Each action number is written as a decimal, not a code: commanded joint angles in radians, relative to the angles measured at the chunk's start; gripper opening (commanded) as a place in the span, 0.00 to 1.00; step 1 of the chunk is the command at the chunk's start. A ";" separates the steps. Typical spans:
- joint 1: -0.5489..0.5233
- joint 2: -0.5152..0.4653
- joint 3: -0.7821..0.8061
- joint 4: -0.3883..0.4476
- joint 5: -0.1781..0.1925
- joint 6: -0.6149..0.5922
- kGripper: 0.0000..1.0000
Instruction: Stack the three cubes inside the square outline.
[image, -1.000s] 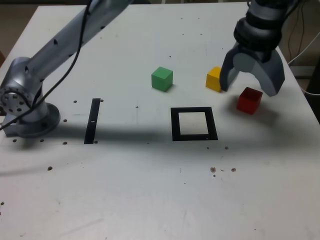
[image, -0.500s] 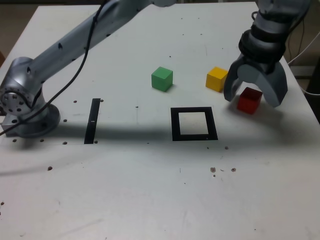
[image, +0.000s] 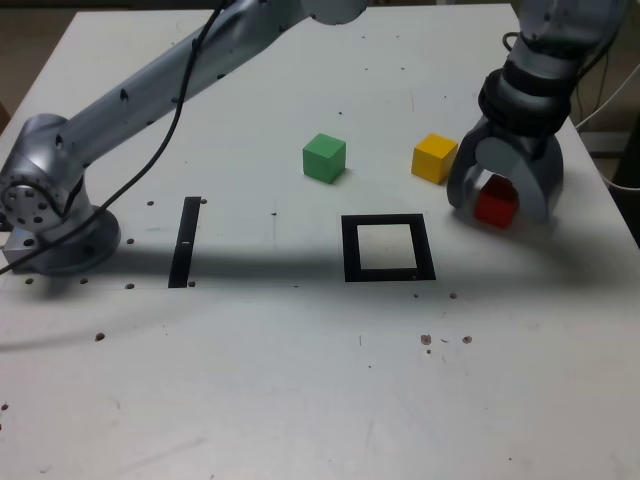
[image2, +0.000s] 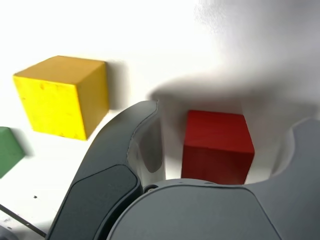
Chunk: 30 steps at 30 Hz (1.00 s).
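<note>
The white desk (image: 300, 400) is flat and matte, speckled with small dark marks and holes. Across it reaches the Unitree arm (image: 150, 85), smooth grey metal with a cable running along it, from a round base at the exterior view's left to the far right.

The pincer (image: 497, 207) is made of two broad, curved grey plastic jaws, lowered to the desk and set wide apart around the red cube (image: 495, 207). In the wrist view the red cube (image2: 216, 145) sits in the gap with white desk showing on both sides of it, so neither jaw is pressing on it; whether either jaw just grazes it cannot be told.

The square outline (image: 387, 248) is a thick black frame with a white centre. Nothing lies inside it. The red cube is outside it, toward the exterior view's right and a little farther back.

A narrow black strip (image: 185, 241) lies well apart at the exterior view's left.

The yellow cube (image: 434, 158) is just beside the pincer, matte with crisp edges. The green cube (image: 324, 158) stands near it, farther toward the exterior view's left.
</note>
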 joint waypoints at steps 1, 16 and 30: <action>-0.003 0.004 -0.008 0.015 0.008 0.000 0.45; -0.008 0.004 -0.012 0.015 0.008 0.003 0.37; -0.008 0.000 -0.012 0.015 0.006 0.002 0.37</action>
